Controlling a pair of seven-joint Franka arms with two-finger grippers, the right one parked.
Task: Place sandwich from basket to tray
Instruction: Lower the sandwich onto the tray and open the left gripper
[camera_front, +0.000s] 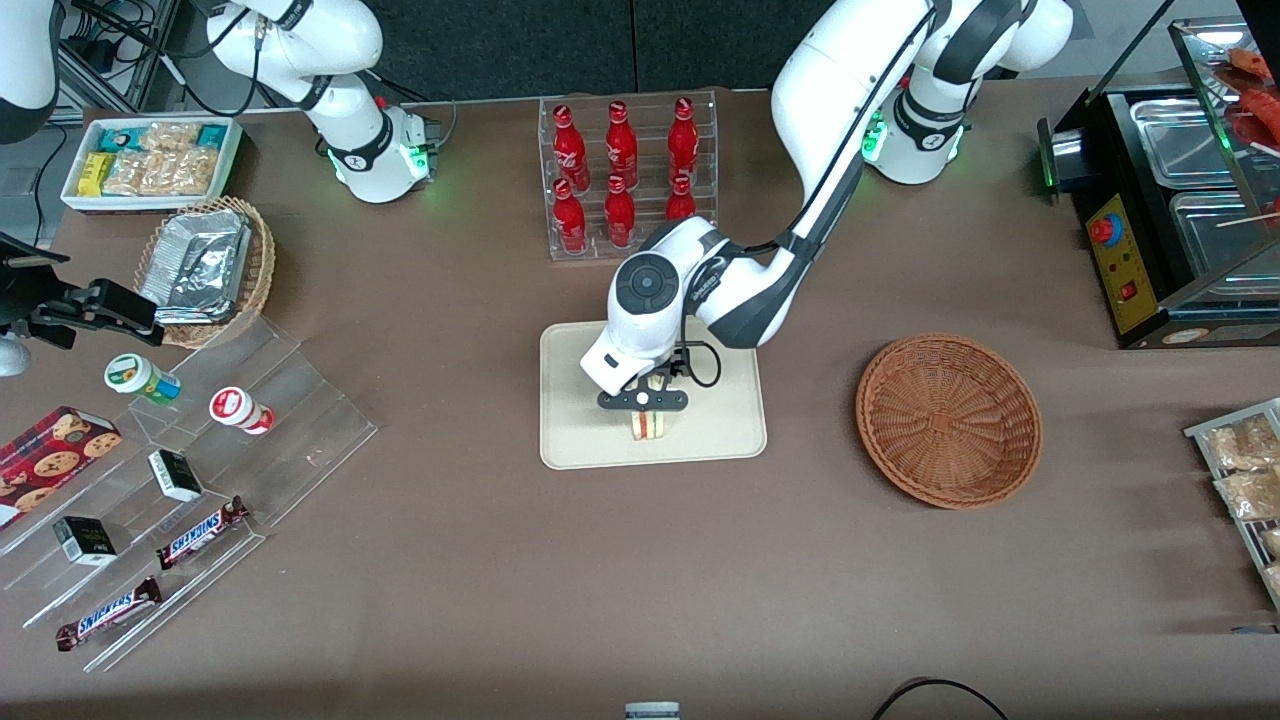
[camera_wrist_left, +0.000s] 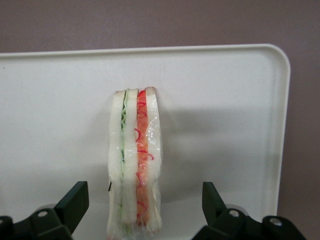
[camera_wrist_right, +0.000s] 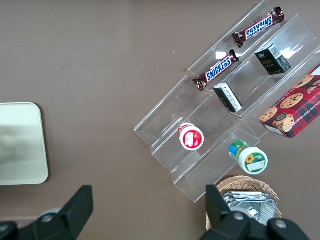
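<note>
Sandwich (camera_front: 649, 425): stood on its edge on the tray, in the part nearer the front camera; centre of the front frame. Cut side showed red, white and green layers under clear wrap (camera_wrist_left: 134, 170).

Tray (camera_front: 720, 440): cream-beige, rounded corners, low rim; lay flat on the brown worktop (camera_front: 640, 580) at mid-frame. Bare apart from the sandwich.

Hand (camera_front: 643, 400): hung directly over the tray, just above the sandwich. Fingers (camera_wrist_left: 75, 200) spread wide, one on each side of the sandwich, clear gap on both sides, no contact seen in the wrist view.

Basket (camera_front: 948, 420): reddish-brown wicker, right of centre in the front frame, well apart from the tray, toward the working arm's end. Held nothing.

Bottle rack (camera_front: 628, 180): clear stand with red bottles, upper centre of the front frame, farther from the camera than the tray.

Tan basket (camera_front: 255, 275): lighter wicker with foil packs, upper left of the front frame, toward the parked arm's end.

White tub (camera_front: 150, 160): snack packets inside, upper left, above the tan basket in the frame.

Acrylic steps (camera_front: 300, 400): clear tiered stand at left of the front frame; carried two small round jars, two dark boxes and two Snickers bars (camera_front: 200, 532).

Cookie box (camera_front: 50, 460): red, left edge of the front frame, beside the steps.

Warmer cabinet (camera_front: 1180, 230): black and steel, upper right of the front frame.
</note>
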